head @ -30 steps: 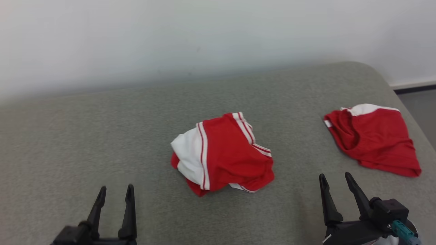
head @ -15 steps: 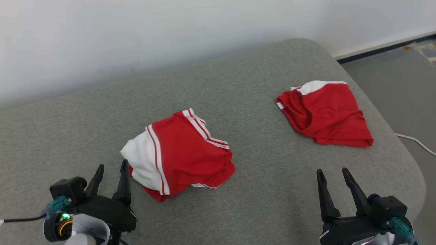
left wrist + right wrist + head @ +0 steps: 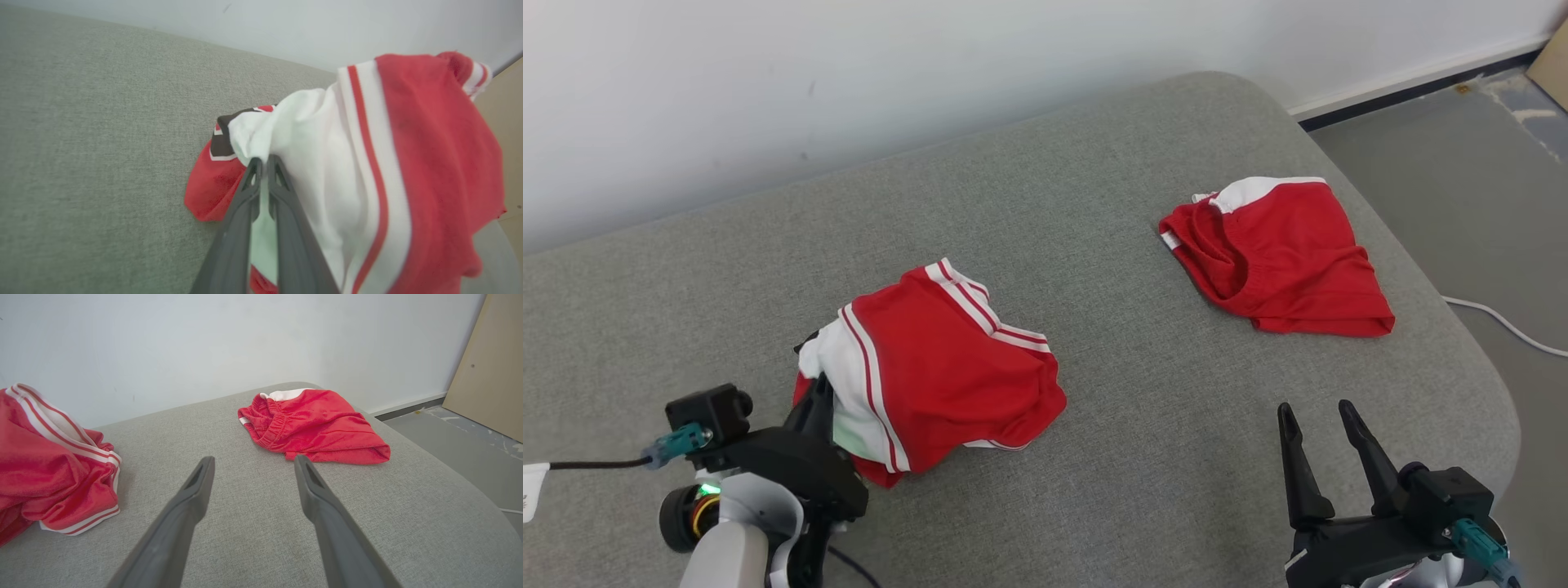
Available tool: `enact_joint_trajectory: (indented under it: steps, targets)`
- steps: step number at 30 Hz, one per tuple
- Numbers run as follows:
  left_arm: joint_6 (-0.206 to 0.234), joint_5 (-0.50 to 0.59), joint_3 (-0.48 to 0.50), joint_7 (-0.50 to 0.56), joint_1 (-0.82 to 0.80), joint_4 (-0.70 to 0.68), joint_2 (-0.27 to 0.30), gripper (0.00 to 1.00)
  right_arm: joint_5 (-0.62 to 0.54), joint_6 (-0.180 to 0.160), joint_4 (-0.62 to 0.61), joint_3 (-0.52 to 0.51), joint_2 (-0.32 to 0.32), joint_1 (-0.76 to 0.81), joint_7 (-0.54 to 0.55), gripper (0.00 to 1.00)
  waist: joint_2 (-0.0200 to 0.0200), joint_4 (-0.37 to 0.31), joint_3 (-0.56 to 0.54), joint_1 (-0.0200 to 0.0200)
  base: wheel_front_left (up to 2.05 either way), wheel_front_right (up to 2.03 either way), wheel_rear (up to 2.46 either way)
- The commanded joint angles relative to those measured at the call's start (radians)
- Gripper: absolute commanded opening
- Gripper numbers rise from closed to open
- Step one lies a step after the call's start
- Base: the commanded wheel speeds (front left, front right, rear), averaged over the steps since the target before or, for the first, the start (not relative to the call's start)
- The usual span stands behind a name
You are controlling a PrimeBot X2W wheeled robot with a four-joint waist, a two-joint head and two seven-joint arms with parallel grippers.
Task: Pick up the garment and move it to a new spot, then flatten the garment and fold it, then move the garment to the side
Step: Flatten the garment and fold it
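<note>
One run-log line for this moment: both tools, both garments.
left tool: closed on white edge of striped garment | right tool: open, over grey cushion, touching nothing | red shorts: untouched, robot's right

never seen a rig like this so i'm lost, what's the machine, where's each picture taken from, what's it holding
It is a wheeled robot with two arms, each ending in a two-fingered claw. One picture looks down from its head; the other two look along each claw from the wrists. On the grey padded surface lie a crumpled red and white garment and red shorts. The left claw pinches the garment's white edge. The right claw is open and holds nothing.
</note>
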Motion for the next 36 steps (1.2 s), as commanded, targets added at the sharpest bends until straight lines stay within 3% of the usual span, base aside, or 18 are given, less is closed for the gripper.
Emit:
enact_joint_trajectory:
  steps: [1,15,22,28,33,36]
  targets:
    - [-0.008,-0.016,-0.003,0.004,-0.015,0.002,-0.005,0.0,0.0,-0.002,0.002,0.001,0.0,-0.008,-0.003,1.0,-0.0001,0.002,-0.002,-0.0001,0.0,0.0,0.0]
    - [-0.048,-0.066,-0.117,-0.127,-0.184,-0.129,-0.022,0.0,-0.007,-0.002,0.002,0.011,0.0,-0.002,0.014,1.0,-0.0001,0.024,-0.037,-0.0001,0.0,0.0,0.0]
    - [-0.052,-0.011,-0.194,-0.185,-0.392,-0.187,-0.02,0.0,-0.002,-0.002,0.007,0.017,0.0,-0.009,0.012,1.0,-0.0001,0.022,-0.042,-0.0001,0.0,0.0,0.0]
    - [-0.054,-0.029,-0.258,-0.236,-0.559,-0.247,-0.027,0.0,-0.003,-0.002,0.012,0.021,0.0,-0.004,0.01,1.0,-0.0001,0.014,-0.055,-0.0001,0.0,0.0,0.0]
    - [-0.048,-0.107,-0.296,-0.267,-0.646,-0.309,-0.03,0.0,-0.004,-0.002,0.011,0.016,0.0,0.005,0.013,1.0,-0.0001,0.023,-0.066,-0.0001,0.0,0.0,0.0]
    - [-0.013,-0.104,-0.313,-0.275,-0.672,-0.338,-0.029,0.0,-0.001,-0.002,0.01,0.021,0.0,0.008,0.014,1.0,-0.0001,0.036,-0.071,-0.0001,0.0,0.0,0.0]
